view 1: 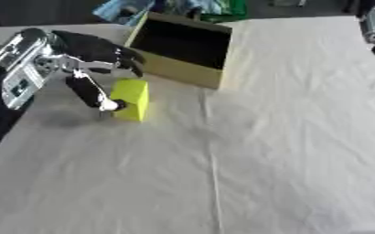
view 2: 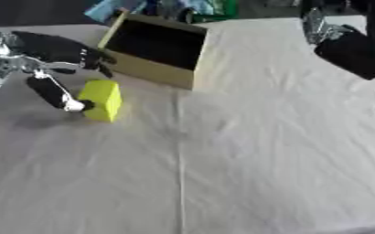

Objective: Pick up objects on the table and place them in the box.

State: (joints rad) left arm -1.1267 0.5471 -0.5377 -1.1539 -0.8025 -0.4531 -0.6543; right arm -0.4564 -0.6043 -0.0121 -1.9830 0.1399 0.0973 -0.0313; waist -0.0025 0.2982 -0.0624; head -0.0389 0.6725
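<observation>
A yellow block (view 1: 132,99) stands upright on the white cloth just in front of the open cardboard box (view 1: 180,47), near the box's left corner. My left hand (view 1: 94,50) comes in from the upper left and is held open round the block. Its thumb (view 1: 89,92) reaches down to the block's front face, while its curled fingers (view 1: 131,61) hang over the block's top back edge. The box lies open toward me with a dark inside. My right hand (view 2: 349,49) shows as a dark shape at the upper right, far from the block.
A white cloth (view 1: 247,151) covers the table, with a fold line running down its middle. Blue and green things (view 1: 183,7) lie behind the box at the far edge.
</observation>
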